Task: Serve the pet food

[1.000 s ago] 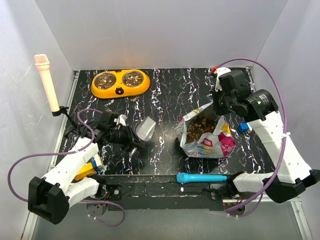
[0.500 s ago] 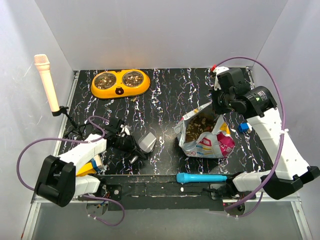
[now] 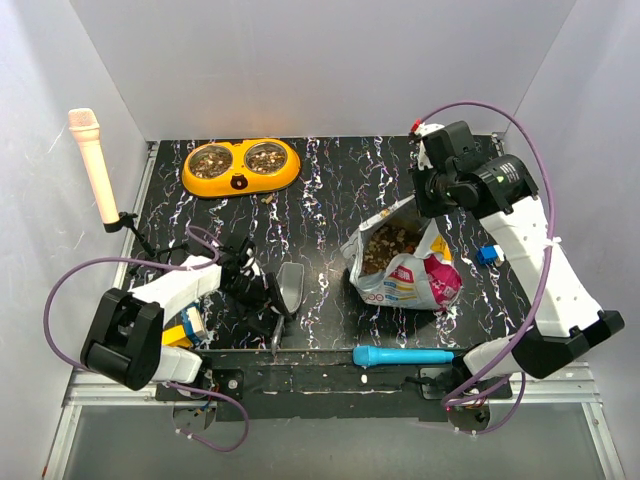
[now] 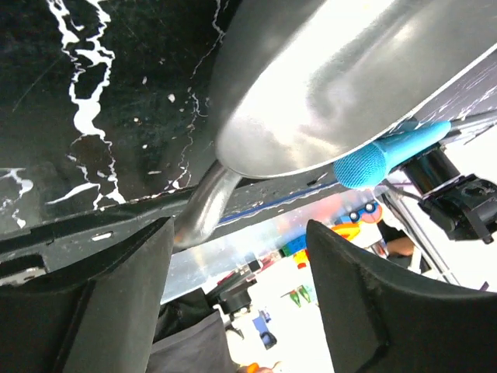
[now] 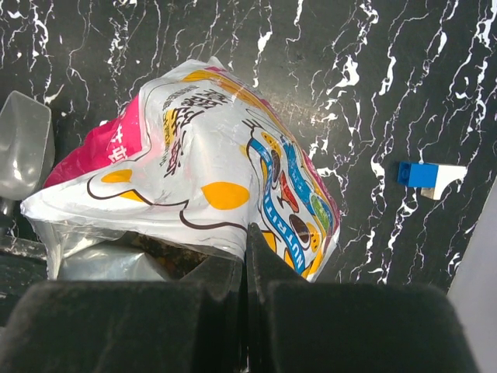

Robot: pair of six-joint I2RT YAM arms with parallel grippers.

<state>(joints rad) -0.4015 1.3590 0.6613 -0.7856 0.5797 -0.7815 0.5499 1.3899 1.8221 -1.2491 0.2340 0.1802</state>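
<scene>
The pet food (image 3: 388,243) is brown kibble heaped inside the open printed pouch (image 3: 408,275) at centre right. My right gripper (image 3: 430,203) is shut on the pouch's upper rim and holds its mouth up; in the right wrist view the jaws (image 5: 247,256) pinch the foil of the pouch (image 5: 202,171), with kibble (image 5: 155,247) just below. The grey metal scoop (image 3: 290,285) lies on the table near the front left. My left gripper (image 3: 270,300) stands open with the end of the scoop's handle (image 4: 203,206) between the fingers (image 4: 116,303). The orange double bowl (image 3: 240,178) at the back left holds kibble in both cups.
A beige microphone-shaped prop (image 3: 92,160) stands on a clip at the left wall. A blue microphone (image 3: 405,355) lies along the front edge. A small blue-and-white block (image 3: 487,254) sits right of the pouch. Loose kibble lies near the bowl.
My left gripper lowered toward the front left, opened and let go of the scoop, which now rests on the table. My right gripper shifted the pouch rim slightly left.
</scene>
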